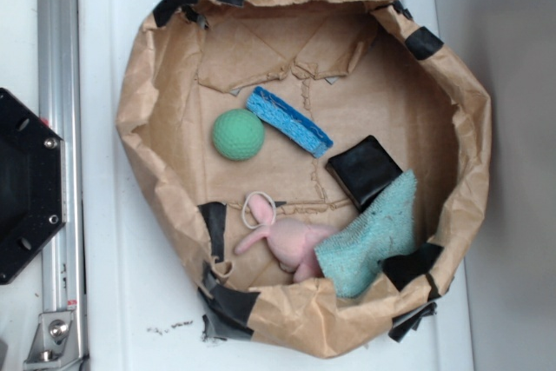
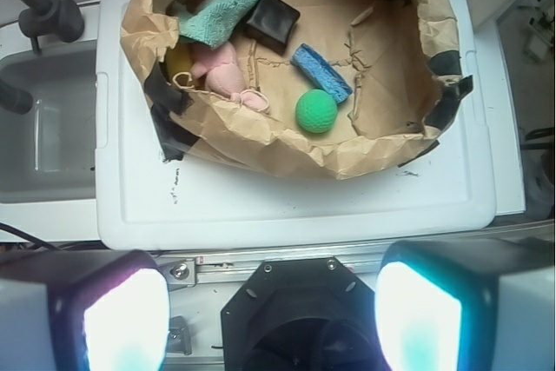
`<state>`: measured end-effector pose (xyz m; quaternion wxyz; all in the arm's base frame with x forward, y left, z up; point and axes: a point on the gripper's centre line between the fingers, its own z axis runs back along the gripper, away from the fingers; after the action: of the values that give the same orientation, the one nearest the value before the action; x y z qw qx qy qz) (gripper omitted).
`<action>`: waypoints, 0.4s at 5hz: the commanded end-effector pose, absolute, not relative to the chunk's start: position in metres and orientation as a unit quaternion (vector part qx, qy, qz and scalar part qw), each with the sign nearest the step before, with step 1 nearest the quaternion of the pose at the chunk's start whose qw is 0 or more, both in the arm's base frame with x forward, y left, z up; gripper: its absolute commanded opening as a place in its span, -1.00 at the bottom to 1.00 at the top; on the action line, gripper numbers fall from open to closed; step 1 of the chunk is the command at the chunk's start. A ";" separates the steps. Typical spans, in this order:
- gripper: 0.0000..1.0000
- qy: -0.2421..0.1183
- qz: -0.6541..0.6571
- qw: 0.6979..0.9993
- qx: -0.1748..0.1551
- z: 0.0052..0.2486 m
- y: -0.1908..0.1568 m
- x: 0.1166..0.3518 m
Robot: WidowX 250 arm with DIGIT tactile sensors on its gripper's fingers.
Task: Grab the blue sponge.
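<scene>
Wrist view looks down past the claw [image 2: 271, 314], whose two pale, glowing fingers [image 2: 113, 319] sit at the bottom corners of the frame, spread wide and released, holding and touching nothing. Ahead of the claw, well apart from it, a crumpled brown paper bag [image 2: 261, 141] patched with black tape lies open on a white surface [image 2: 287, 206].

One blue sponge [image 2: 321, 73] rests on the bag's floor, ahead of the claw and slightly toward its right finger. It is a thin, flat, long rectangle, bright royal blue with a porous face, lying at a slant.

Counted from left to right ahead of the claw: one fuzzy teal cloth [image 2: 224, 11], one pink soft toy [image 2: 228, 74] with a loop at its end, one black square object [image 2: 272, 19], the one sponge, and one round green ball [image 2: 315, 111] just beside the sponge's near end.

Exterior view, from above, shows the same single sponge [image 1: 288, 121] lying slantwise beside the ball [image 1: 238, 135], with the black square [image 1: 365, 169], the cloth [image 1: 371, 235] and the pink toy [image 1: 287, 244] grouped at the bag's [image 1: 156, 145] lower wall.
</scene>
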<state>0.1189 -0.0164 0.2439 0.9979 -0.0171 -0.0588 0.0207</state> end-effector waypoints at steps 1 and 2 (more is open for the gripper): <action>1.00 -0.059 0.021 0.998 -0.017 0.244 -0.016 0.119; 1.00 -0.078 0.039 0.996 -0.034 0.208 0.000 0.169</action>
<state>0.1705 -0.0021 0.1984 0.9972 -0.0298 -0.0617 0.0305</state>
